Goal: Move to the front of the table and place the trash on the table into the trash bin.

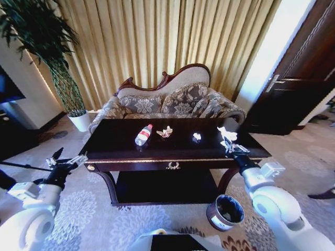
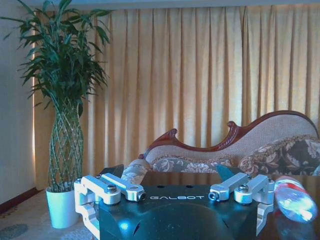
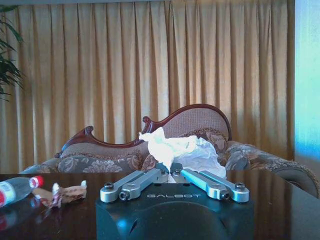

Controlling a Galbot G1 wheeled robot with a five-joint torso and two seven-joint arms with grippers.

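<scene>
Paper wad (image 3: 180, 150) sat clenched in right gripper (image 3: 170, 172) over table (image 1: 115, 141); already lifted clear for swinging to trash bin (image 1: 225, 212). Left gripper (image 1: 67, 161) idle, released.

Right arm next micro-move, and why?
Probably draw the right gripper back off the table toward the trash bin. In the right wrist view its jaws converge on the crumpled white paper, so the grasp looks made. The trash bin sits on the floor below the table's front right corner, so the paper needs to clear the tabletop edge first. The left gripper waits off the table's left side.
</scene>
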